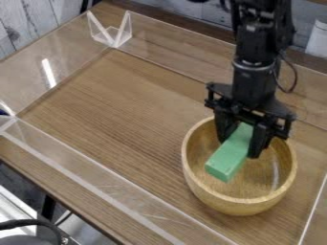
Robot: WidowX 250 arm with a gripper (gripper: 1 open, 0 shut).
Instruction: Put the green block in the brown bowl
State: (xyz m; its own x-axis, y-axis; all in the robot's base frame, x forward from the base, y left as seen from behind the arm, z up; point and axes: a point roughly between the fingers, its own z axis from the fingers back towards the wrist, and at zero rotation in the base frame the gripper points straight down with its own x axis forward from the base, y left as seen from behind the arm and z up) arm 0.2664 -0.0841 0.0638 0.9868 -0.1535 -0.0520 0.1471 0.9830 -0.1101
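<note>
In the single camera view, the black gripper [250, 134] points straight down over the brown bowl [205, 190], its jaws clamped on the upper end of the green block [231, 156]. The block hangs tilted inside the bowl's rim, its long axis slanting from the fingers down toward the lower left, the lower end close to the bowl's inner floor. The bowl stands on a wooden tabletop [115, 105] edged by clear acrylic walls [76, 172].
</note>
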